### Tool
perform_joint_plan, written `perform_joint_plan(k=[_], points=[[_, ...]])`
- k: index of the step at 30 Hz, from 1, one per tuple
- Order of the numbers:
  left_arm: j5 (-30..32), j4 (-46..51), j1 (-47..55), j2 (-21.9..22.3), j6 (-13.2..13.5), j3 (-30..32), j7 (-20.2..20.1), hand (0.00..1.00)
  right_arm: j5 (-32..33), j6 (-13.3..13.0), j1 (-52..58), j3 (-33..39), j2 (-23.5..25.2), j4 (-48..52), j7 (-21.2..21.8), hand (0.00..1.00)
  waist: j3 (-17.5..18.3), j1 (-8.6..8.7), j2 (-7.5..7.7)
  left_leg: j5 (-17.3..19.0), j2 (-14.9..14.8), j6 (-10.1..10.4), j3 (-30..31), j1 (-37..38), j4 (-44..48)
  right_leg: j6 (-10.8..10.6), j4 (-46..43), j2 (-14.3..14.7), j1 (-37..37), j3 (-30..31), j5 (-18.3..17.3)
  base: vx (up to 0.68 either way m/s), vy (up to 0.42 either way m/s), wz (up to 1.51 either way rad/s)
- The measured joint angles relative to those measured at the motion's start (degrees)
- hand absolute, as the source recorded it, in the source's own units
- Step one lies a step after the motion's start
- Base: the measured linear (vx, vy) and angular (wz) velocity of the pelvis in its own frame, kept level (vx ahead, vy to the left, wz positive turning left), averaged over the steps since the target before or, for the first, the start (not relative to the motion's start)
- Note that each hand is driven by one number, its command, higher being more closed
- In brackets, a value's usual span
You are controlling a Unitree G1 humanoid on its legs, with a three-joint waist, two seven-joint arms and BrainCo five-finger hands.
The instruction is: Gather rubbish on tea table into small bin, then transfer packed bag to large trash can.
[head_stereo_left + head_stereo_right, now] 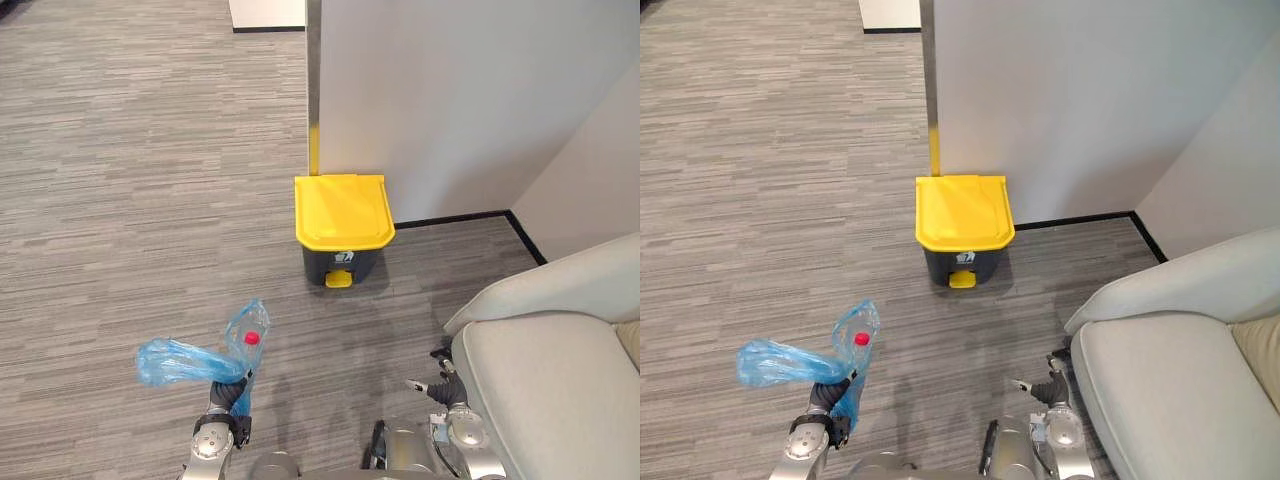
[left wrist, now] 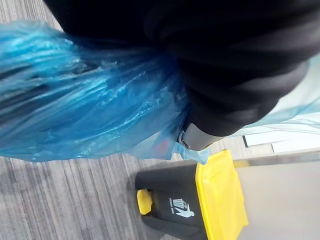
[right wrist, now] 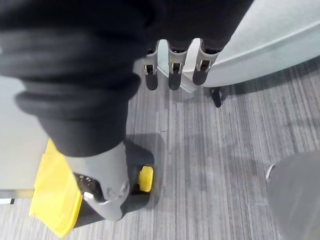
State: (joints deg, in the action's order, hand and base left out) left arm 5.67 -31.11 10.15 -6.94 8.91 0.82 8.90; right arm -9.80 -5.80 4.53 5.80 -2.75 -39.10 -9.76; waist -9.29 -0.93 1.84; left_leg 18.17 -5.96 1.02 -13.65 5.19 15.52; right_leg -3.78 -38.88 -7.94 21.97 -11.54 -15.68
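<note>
My left hand (image 1: 229, 393) is low on the left, shut on the neck of a blue plastic bag (image 1: 180, 361). The bag bulges out to the left and rises above the hand, and a bottle with a red cap (image 1: 251, 338) shows through it. In the left wrist view the blue bag (image 2: 85, 100) spreads beside the hand's dark cover. The large trash can (image 1: 340, 214), dark grey with a closed yellow lid and a yellow pedal (image 1: 340, 279), stands ahead against the wall. My right hand (image 1: 437, 384) hangs open and empty by the sofa, its fingers (image 3: 172, 75) straight.
A light grey sofa (image 1: 560, 370) takes up the lower right, close to my right hand. A white wall (image 1: 460, 100) with a metal corner strip (image 1: 313, 90) rises behind the can. Grey striped carpet (image 1: 130, 200) stretches to the left and ahead.
</note>
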Motion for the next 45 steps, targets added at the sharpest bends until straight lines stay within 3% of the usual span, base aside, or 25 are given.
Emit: perform_joint_plan(k=[1,2,3,6,8,9,11,14,17,18,19,22,25,27,31,33,35,36,37,40,45], points=[[0.01,-0.24,-0.29,-0.79,0.09,0.06,-0.02,1.0,-0.02,-0.01,0.25,0.07,-0.3,-0.04,-0.1,0.0,0.38,0.76,1.19,0.85,0.22,1.85,1.68,1.71,-1.01,1.37,11.54,1.07,-0.25,0.74,8.29,0.36,-0.214,0.47],[0.01,-1.25,-0.87,-0.27,0.07,-0.02,-0.03,1.0,-0.03,-0.04,0.54,0.14,-1.12,-0.52,-0.12,0.0,0.27,1.21,0.59,1.64,-0.25,3.19,2.95,2.23,-1.09,3.53,11.39,1.56,-1.38,0.04,10.28,0.44,-0.232,0.35],[0.03,-2.65,-1.51,0.87,0.06,-0.14,-0.13,1.0,-0.07,0.15,-0.24,0.38,-2.03,-1.91,-0.1,0.0,0.16,0.87,-1.15,1.01,-1.84,3.62,4.97,2.51,-1.57,4.35,10.47,3.03,-1.8,-0.62,9.29,0.33,-0.169,0.12],[0.05,-3.21,-2.42,2.21,0.06,-0.14,-0.13,1.0,0.09,0.16,0.0,2.26,-2.15,-2.22,-0.12,0.0,0.01,1.64,-1.81,-1.58,-3.23,6.73,7.89,2.71,1.77,5.58,7.58,2.92,-3.58,-2.81,3.37,0.43,-0.262,0.29],[0.04,-3.16,-2.75,3.3,0.07,-0.08,-0.21,1.0,0.27,0.16,0.97,2.47,-1.5,-2.17,-0.11,0.0,-0.14,1.85,-1.94,-3.14,-5.08,8.7,9.72,-0.7,12.45,5.89,9.5,3.48,-8.03,-4.99,2.12,0.34,-0.211,0.51],[0.0,-2.55,-2.26,4.52,0.1,-0.03,-0.29,1.0,0.5,0.12,1.82,2.14,-0.66,-2.04,-0.12,0.0,-0.18,1.3,-1.97,-4.03,-7.62,9.6,9.88,-5.85,26.69,6.28,13.25,4.83,-13.41,-5.84,1.89,0.29,-0.151,0.24],[-0.01,-1.71,-1.2,5.09,0.11,-0.04,-0.77,1.0,0.88,0.04,2.07,2.22,-0.05,-1.33,-0.14,0.0,-0.17,0.17,-1.85,-3.5,-9.53,8.73,6.74,-11.1,36.48,6.58,16.58,5.68,-17.92,-5.69,1.73,0.27,-0.076,-0.03],[-0.3,-0.52,-0.28,5.15,0.12,0.04,-1.25,1.0,1.42,-0.07,1.94,2.46,0.14,0.09,-0.13,0.0,-0.26,-0.22,-1.47,-1.42,-9.7,5.03,2.97,-17.25,32.55,6.58,21.05,5.85,-21.38,-5.01,1.68,0.21,0.043,-0.13],[-0.31,-0.74,-0.12,5.24,0.05,0.83,-1.27,1.0,1.43,0.01,1.58,3.73,0.1,-0.15,-0.19,0.0,-0.07,-1.63,-2.23,-3.54,-6.04,4.38,2.7,-18.87,11.15,3.45,22.1,4.51,-23.49,-2.64,1.57,0.25,0.164,-0.34],[-0.32,-1.03,-0.1,5.28,0.05,1.05,-1.26,1.0,1.44,0.01,1.62,3.88,0.0,-0.46,-0.22,0.0,-0.07,-1.68,-2.18,-8.98,-5.11,3.55,3.0,-18.36,8.07,2.5,21.87,4.13,-23.8,-2.08,1.08,0.27,0.225,-0.28],[-0.43,-2.31,-0.16,5.14,0.04,1.48,-1.22,1.0,1.45,0.07,1.31,3.64,0.31,-2.07,-0.22,0.0,0.32,-1.98,-0.92,-11.98,-3.37,1.91,2.18,-16.35,6.01,1.34,22.25,3.33,-23.94,-0.16,0.79,0.29,0.191,-0.13],[-0.57,-3.28,-1.39,3.42,-0.06,1.56,-1.17,1.0,1.44,0.15,1.39,4.05,0.46,-2.65,-0.23,0.0,0.87,-1.98,1.04,-10.78,-0.71,-0.29,0.26,-16.38,6.64,-0.61,26.3,0.98,-25.62,2.44,1.99,0.31,0.19,-0.05],[-0.59,-3.31,-1.24,2.41,-0.17,1.56,-1.14,1.0,1.39,0.11,0.13,4.05,0.37,-2.92,-0.21,0.0,0.91,-1.9,0.91,-9.51,0.57,-0.94,-1.41,-14.06,6.53,-1.12,25.36,-0.52,-26.0,4.95,2.28,0.16,0.11,-0.3],[-0.59,-3.53,-1.08,2.16,-0.16,1.58,-1.11,1.0,1.28,0.07,-1.43,3.99,0.11,-4.54,-0.19,0.0,1.0,-2.36,0.05,-6.79,0.94,-0.89,-2.28,-11.64,4.7,-2.62,19.83,-1.07,-23.94,7.2,1.37,0.12,0.09,-0.46],[-0.59,-5.64,-1.24,1.71,-0.27,0.82,-1.13,1.0,1.2,0.25,-2.18,3.64,0.12,-6.71,-0.12,0.0,1.04,-2.42,0.33,-6.33,3.15,-1.5,-3.43,-7.69,1.17,-5.05,1.53,-4.14,-15.73,8.49,2.41,0.09,0.059,-0.11],[-0.59,-5.73,-1.28,1.44,-0.34,0.38,-1.1,1.0,1.17,0.7,-1.89,2.68,0.11,-6.96,-0.08,0.0,0.89,-1.17,-0.32,-6.06,2.88,-1.92,-1.71,-6.31,0.08,-2.72,-0.72,-3.06,-12.83,8.35,-1.07,0.14,-0.003,0.31],[-0.59,-5.89,-1.55,0.69,-0.32,0.17,-1.08,1.0,1.17,0.71,-1.93,2.59,0.05,-6.98,-0.09,0.0,0.95,-0.05,-0.23,-6.16,1.91,-1.69,-0.44,-6.06,0.11,-1.32,1.98,-0.77,-10.05,8.26,-1.96,0.12,-0.082,0.46],[-0.59,-6.45,-1.63,0.32,-0.3,0.01,-1.1,1.0,1.18,0.7,-1.79,2.61,0.04,-7.04,-0.11,0.0,0.96,0.2,-0.13,-6.31,1.92,-1.22,0.16,-5.77,0.24,-0.93,6.15,0.27,-9.19,8.45,-1.41,0.19,-0.164,0.54],[-0.57,-8.01,-2.15,-0.08,-0.38,-0.12,-1.1,1.0,1.18,0.73,-0.97,2.73,-0.2,-7.51,-0.13,0.0,1.26,0.16,0.94,-5.57,2.75,0.66,1.61,-5.43,1.12,0.26,12.07,1.02,-9.83,8.11,4.16,0.19,-0.131,0.36],[-0.58,-8.84,-2.21,2.13,-0.5,-0.21,-1.15,1.0,1.19,0.84,-0.38,2.89,-1.41,-7.87,-0.17,0.0,1.84,0.04,-1.2,-5.87,0.25,1.26,2.78,-4.94,-0.17,1.55,15.86,3.19,-12.23,6.69,5.02,0.18,-0.094,0.1],[-0.54,-9.86,-2.57,2.82,-0.21,-0.22,-1.26,1.0,1.23,0.85,-0.1,4.65,-1.27,-9.65,-0.15,0.0,2.17,0.23,-1.58,-7.49,-1.05,3.44,4.79,-1.73,-5.56,2.27,22.43,5.31,-16.64,4.94,7.14,0.07,-0.077,0.08]])
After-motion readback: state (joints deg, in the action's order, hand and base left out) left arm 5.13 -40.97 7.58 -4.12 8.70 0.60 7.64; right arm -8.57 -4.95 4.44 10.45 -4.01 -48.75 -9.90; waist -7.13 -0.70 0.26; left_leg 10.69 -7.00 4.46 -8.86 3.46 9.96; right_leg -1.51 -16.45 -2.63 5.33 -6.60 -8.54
